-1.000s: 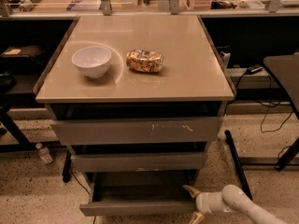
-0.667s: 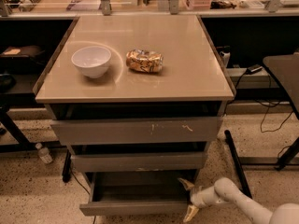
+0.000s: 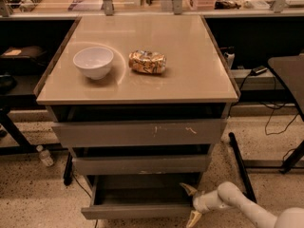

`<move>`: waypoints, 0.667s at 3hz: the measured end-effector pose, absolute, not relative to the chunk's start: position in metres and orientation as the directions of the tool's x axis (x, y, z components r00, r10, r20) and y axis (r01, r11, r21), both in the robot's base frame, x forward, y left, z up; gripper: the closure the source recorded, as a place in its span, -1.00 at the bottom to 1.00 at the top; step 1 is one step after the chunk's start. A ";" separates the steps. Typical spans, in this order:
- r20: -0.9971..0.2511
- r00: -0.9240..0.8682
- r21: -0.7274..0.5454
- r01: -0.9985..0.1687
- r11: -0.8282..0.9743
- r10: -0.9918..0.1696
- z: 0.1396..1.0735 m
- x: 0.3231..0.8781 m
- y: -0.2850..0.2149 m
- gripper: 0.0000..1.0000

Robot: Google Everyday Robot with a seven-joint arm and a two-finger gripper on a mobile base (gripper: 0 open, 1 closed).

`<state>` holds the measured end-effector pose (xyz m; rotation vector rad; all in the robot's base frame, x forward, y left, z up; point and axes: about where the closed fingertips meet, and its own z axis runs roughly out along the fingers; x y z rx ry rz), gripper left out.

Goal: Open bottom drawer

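Note:
The bottom drawer point(image 3: 137, 211) is the narrowest grey front, lowest in the cabinet. It stands pulled out, showing its shallow grey interior point(image 3: 142, 195). My gripper point(image 3: 191, 203) is at the drawer's right end, on a white arm coming from the lower right. Its two pale fingers are spread, one point(image 3: 188, 189) over the drawer's right inner corner and one point(image 3: 194, 218) in front of the drawer front. It holds nothing.
Above are the mid-width drawer point(image 3: 140, 165) and the widest scratched drawer point(image 3: 137, 133). On the tan tabletop point(image 3: 190, 70) sit a white bowl point(image 3: 93, 62) and a crumpled snack bag point(image 3: 147, 62). A small bottle point(image 3: 45, 156) stands on the floor at left; black stand legs point(image 3: 241, 167) at right.
My gripper has moved left, from in front of the drawer's right corner to straddling its right end. The drawer's position looks about the same.

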<state>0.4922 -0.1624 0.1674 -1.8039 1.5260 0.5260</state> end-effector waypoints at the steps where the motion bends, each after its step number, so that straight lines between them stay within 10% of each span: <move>1: -0.702 0.223 -0.249 -0.967 -0.060 -0.676 0.167 0.489 -0.161 -1.00; 2: -0.721 0.214 -0.220 -0.973 -0.076 -0.659 0.156 0.437 -0.172 -1.00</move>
